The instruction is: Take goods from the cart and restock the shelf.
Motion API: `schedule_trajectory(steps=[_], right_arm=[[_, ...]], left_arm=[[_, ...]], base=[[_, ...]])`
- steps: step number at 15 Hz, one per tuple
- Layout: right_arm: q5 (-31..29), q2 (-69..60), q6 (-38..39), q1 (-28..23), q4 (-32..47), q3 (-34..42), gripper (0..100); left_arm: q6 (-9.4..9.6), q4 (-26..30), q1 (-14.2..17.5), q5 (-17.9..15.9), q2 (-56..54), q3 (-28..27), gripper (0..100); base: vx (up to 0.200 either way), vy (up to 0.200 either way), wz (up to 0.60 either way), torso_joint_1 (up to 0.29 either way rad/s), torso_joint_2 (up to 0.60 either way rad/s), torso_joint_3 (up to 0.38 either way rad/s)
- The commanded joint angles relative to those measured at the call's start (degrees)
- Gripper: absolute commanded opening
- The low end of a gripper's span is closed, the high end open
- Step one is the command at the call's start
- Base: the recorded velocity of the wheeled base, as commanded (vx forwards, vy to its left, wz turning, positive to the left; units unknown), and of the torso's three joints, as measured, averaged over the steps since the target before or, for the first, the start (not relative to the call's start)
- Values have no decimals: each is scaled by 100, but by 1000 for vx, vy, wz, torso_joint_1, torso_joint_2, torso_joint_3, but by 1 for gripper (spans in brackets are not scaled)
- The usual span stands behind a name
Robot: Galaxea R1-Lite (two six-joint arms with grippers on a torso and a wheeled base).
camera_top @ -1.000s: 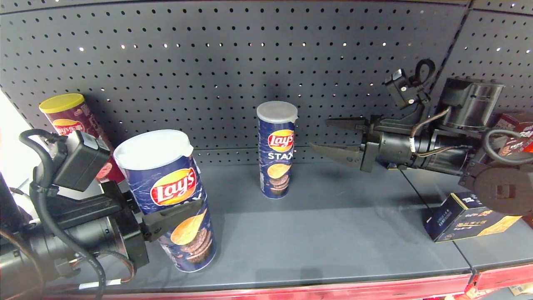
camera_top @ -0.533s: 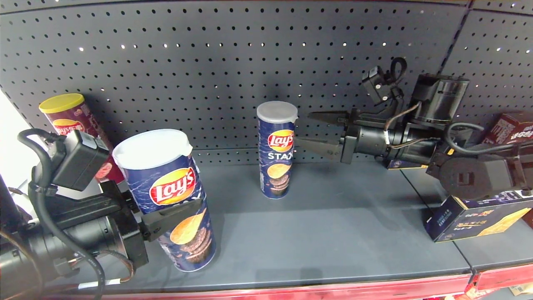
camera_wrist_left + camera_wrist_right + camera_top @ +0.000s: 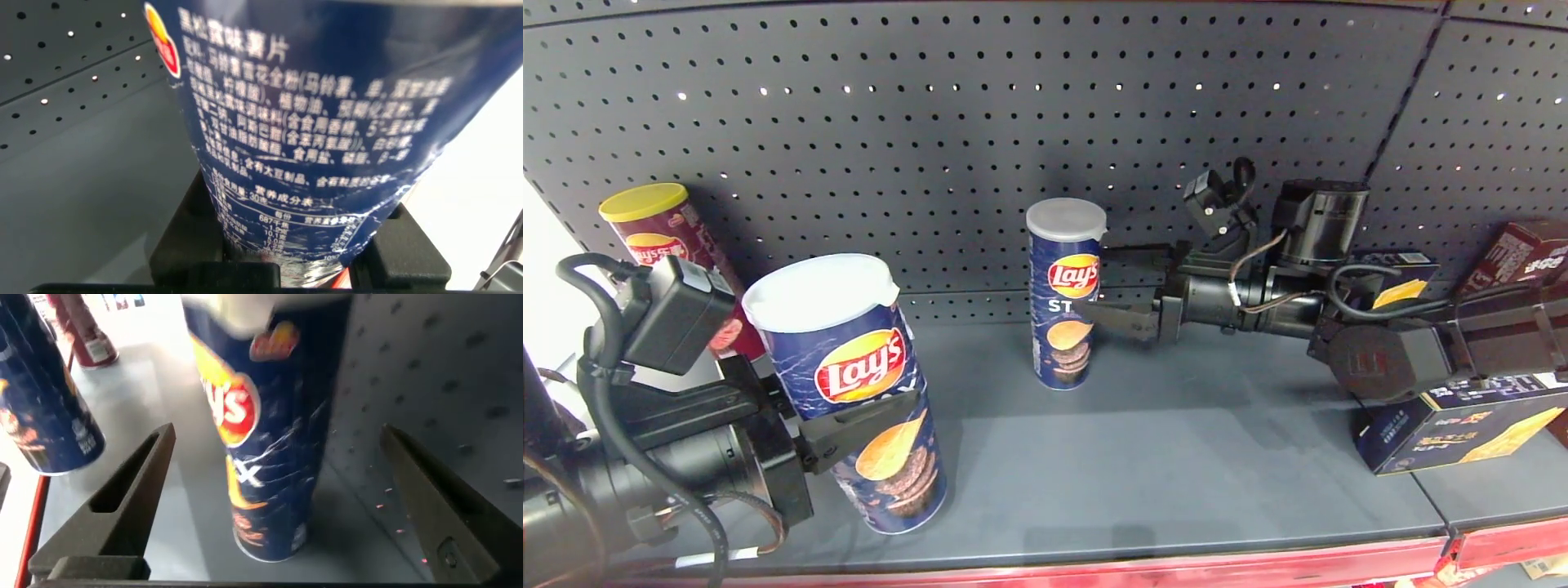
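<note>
**Chip can (image 3: 1064, 302) inside right gripper (image 3: 1098, 279) span**

Head: chip can upright, mid shelf (image 3: 1176, 457) nr back edge; right gripper wide, astride. Left gripper (image 3: 849, 412) clamps second can (image 3: 845, 359), front-left.
L wrist: second can (image 3: 310, 147) held.
R wrist: axis vertical btwn fingers (image 3: 122, 498); I'd close.

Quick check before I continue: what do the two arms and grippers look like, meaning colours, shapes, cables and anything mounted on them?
Both arms are matte black. The left gripper and right gripper have long, tapered wedge fingers on round wrist barrels. The left wrist camera and right wrist camera are black boxes with looped black cables. The right arm also has a black cylinder and a thin brown wire.
</note>
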Motion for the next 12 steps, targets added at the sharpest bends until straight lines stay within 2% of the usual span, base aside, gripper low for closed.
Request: schedule_trajectory(steps=[1, 8, 10, 11, 12], right_arm=[[2, 151, -15, 41, -1, 20, 100], [2, 512, -138, 68, 8, 37, 100], [2, 600, -138, 68, -9, 29, 100], [11, 731, -138, 76, -18, -7, 100], [37, 775, -138, 76, -18, -15, 100]], left_arm=[[-30, 0, -2, -4, -9, -1, 0], [-39, 0, -2, 5, -9, -18, 0], [-65, 0, -2, 5, -18, -10, 0], [-170, -9, -2, 5, -18, -1, 0], [-170, -9, -2, 5, -18, -10, 0]], base=[[0, 0, 0, 0, 0, 0], [0, 0, 0, 0, 0, 0], [0, 0, 0, 0, 0, 0], [0, 0, 0, 0, 0, 0], [0, 0, 0, 0, 0, 0]])
